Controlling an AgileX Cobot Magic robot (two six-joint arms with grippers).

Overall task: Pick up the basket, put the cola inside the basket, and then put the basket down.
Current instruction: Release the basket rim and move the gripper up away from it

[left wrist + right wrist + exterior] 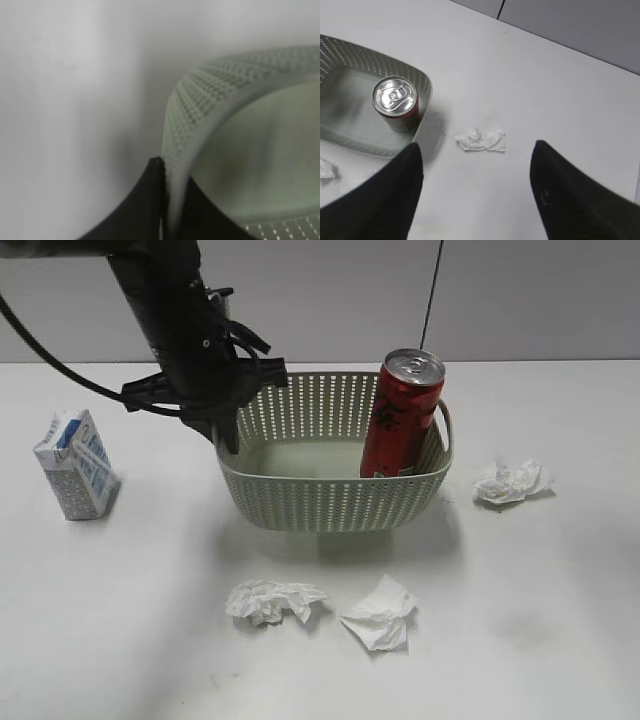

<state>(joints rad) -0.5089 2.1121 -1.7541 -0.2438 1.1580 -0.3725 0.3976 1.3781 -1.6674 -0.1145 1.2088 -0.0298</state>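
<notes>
Left wrist view, basket wall seemingly between jaws

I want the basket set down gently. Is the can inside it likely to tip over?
Probably yes: the can is tall and slim, standing well above the basket rim, against the right end wall. That wall may steady it. The left gripper holds the opposite rim, so tilting seems possible.

Bright even light, soft shadows — left wrist blurred

Left fingers pinched, right fingers apart
</notes>
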